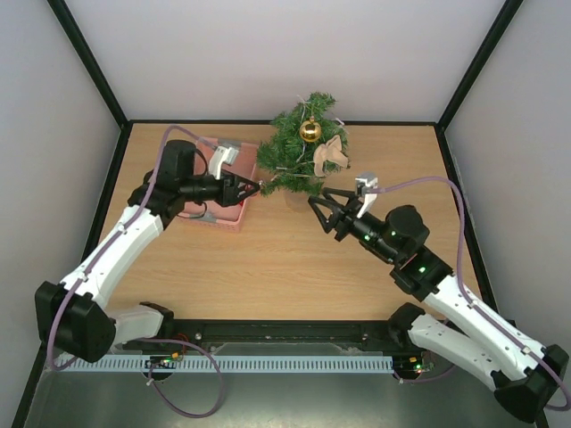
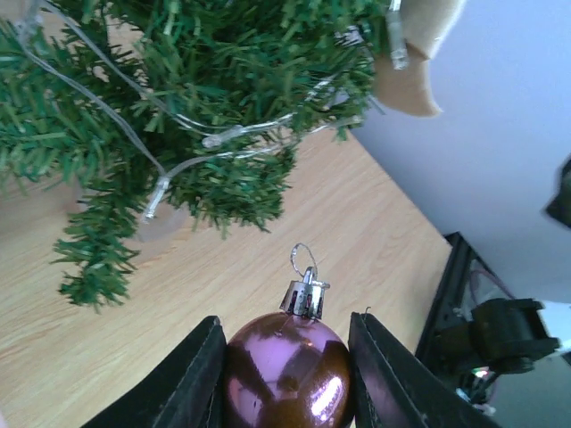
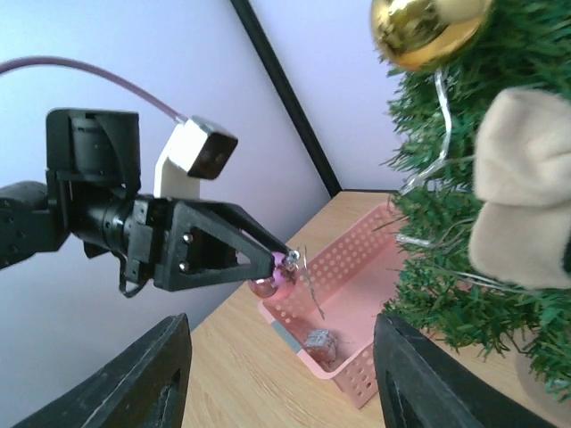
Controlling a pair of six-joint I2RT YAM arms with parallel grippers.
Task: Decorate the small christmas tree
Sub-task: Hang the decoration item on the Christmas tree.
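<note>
The left gripper [image 2: 285, 321] is clamped on a glossy purple bauble [image 2: 285, 382], one black finger on each side of the ball. The silver cap [image 2: 305, 300] and a thin wire hook [image 2: 305, 257] stick out past the fingertips. The hook points at the lower left branches of the small christmas tree [image 1: 293, 153] and sits near them without touching.

A pale light string [image 2: 214, 140] with clear bulbs loops through those branches, across the space ahead of the hook. Part of the tree's round pale base [image 2: 169, 225] shows beneath them.

The tree stands at the far middle of the wooden table [image 1: 268, 267], close to the far wall. A gold bauble [image 1: 310, 130] hangs near its top, and a beige fabric ornament [image 1: 331, 156] hangs on its right side.

Just left of the tree sits a pink perforated basket [image 3: 352, 290]. The left gripper hovers over the basket's right edge. A small silver trinket [image 3: 318, 341] lies inside, though what it is cannot be made out.

The right gripper [image 1: 318, 203] hangs just near and right of the tree. Its fingers are spread apart with nothing between them, and they point left past the tree's lower branches. In the right wrist view, the beige ornament and the green branches fill the right side, hiding the tree's trunk and part of its base.

Both arms reach in from the near edge, each trailing a purple cable [image 1: 161, 160].
</note>
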